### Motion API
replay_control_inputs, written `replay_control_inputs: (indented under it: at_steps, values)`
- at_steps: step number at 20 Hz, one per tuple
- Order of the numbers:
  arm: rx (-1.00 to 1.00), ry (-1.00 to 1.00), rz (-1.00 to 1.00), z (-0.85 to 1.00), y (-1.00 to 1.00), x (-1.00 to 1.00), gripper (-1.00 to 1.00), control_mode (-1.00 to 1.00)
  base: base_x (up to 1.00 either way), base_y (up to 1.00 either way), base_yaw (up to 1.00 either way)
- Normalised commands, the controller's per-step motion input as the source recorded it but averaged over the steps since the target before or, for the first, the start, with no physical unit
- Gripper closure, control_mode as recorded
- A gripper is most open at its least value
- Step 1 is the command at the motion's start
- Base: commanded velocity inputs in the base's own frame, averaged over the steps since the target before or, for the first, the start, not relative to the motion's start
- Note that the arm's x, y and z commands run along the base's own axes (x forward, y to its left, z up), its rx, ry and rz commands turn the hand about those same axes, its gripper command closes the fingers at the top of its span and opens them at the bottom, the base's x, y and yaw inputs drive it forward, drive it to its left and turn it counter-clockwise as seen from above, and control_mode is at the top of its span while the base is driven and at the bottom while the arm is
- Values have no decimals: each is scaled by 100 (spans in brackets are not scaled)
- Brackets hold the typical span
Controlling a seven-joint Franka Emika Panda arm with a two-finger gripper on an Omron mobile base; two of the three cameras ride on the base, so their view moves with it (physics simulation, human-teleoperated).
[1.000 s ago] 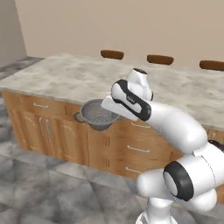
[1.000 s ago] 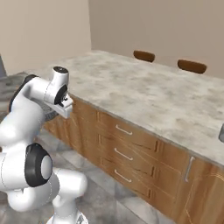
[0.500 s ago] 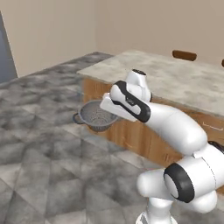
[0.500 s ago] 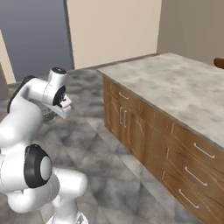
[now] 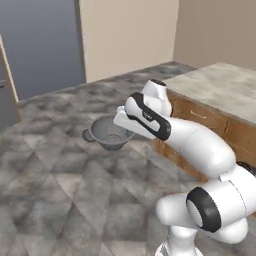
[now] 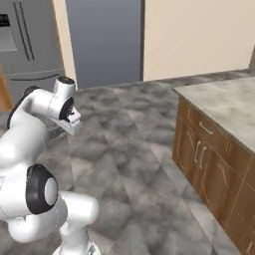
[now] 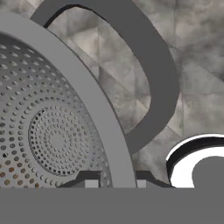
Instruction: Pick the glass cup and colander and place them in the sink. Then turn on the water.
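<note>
Risk lies in the thin grip: the gripper (image 7: pixel 116 183) is clamped on the rim of the colander (image 5: pixel 111 132), one finger inside the wall and one outside, beside a loop handle. The bowl hangs out over the stone floor (image 5: pixel 55 185), away from the counter (image 5: pixel 224 86). A swing or jolt could tip it loose and drop it.

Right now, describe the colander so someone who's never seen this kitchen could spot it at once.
Start at the white robot arm over the grey stone-pattern floor, left of the wooden island cabinets. At its hand, the gripper is shut on the colander: a round grey metal bowl, perforated all over, with small loop handles at the rim.
</note>
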Motion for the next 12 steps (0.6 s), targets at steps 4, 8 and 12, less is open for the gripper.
replay_control_inputs:
  at_steps: [4,8,12]
  values:
    - [0,0,0,0,0,0,100,100,74,4,62]
    - [0,0,0,0,0,0,100,100,65,9,65]
    - [0,0,0,0,0,0,100,100,60,1,66]
